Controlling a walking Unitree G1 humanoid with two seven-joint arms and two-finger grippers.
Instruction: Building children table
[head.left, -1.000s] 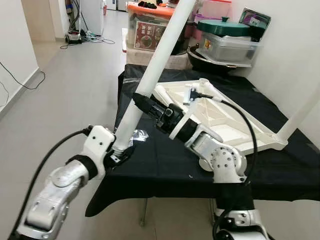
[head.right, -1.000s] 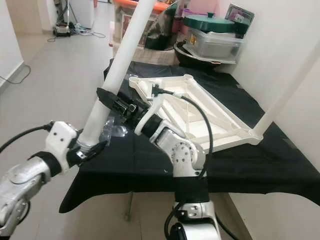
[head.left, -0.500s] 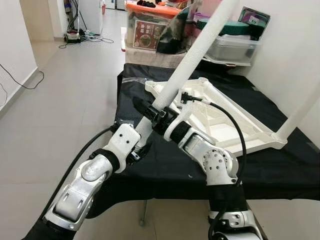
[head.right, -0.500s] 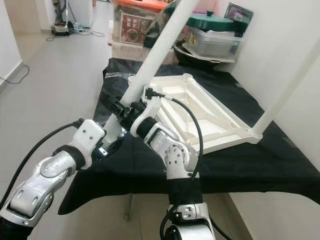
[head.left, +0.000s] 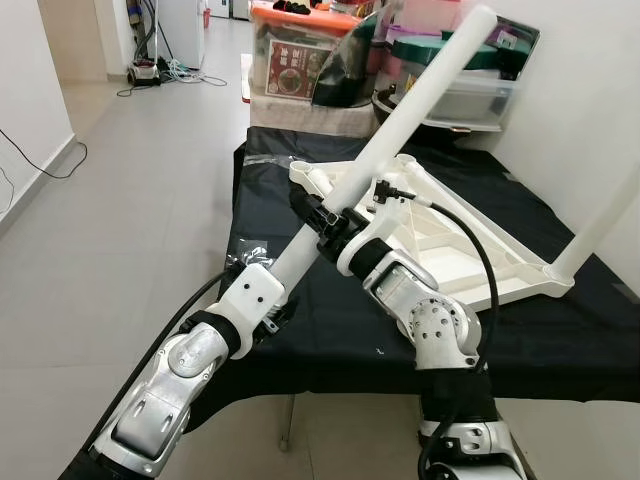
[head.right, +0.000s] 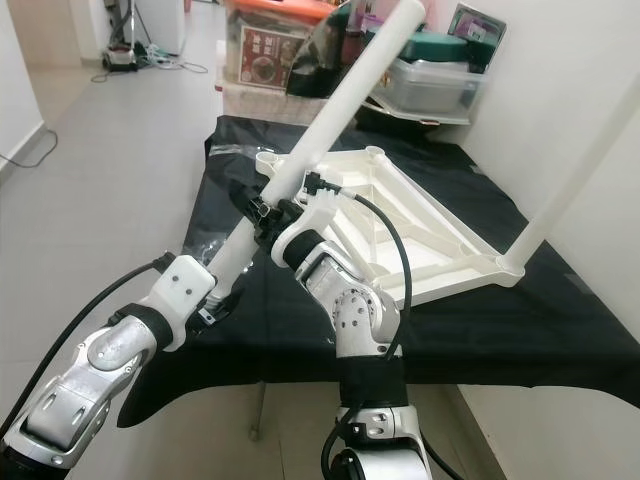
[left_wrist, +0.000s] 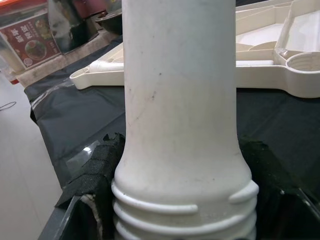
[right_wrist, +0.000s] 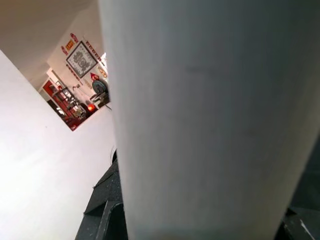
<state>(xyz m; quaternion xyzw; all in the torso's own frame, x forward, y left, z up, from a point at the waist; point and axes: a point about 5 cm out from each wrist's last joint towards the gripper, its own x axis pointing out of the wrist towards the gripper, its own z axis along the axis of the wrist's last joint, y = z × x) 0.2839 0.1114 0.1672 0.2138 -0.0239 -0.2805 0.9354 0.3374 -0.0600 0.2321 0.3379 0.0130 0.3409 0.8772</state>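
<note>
Lying underside-up on the black-draped worktable (head.left: 330, 335), the cream plastic tabletop (head.left: 455, 245) sits just beyond the right gripper (head.left: 322, 222), with one leg already standing in its right corner socket (head.left: 553, 272). Its ribbed frame looks stiff and light for its size, so it should stay put only as long as nothing pushes hard against its edge; the open corner socket (head.left: 300, 170) lies a little ahead of and beyond the right gripper.

The white table leg (head.left: 400, 115) is the piece in hand, a long smooth tube tilted up and away over the tabletop. It is probably hollow plastic, rigid and light, but its length gives leverage and its slick surface could twist in a grip, so taking it at two spaced points suits it. The right gripper is clamped around the tube about midway up, its black fingers (head.left: 312, 208) on either side. The left gripper (left_wrist: 180, 200) is closed on the lower end, padded fingers (left_wrist: 100, 165) pressing either flank just above the threaded end (left_wrist: 182, 212).

That threaded end sits right at the left gripper, near the table's front edge and well short of the sockets. The threads are the delicate part: they will likely need squaring up to a socket before turning.
</note>
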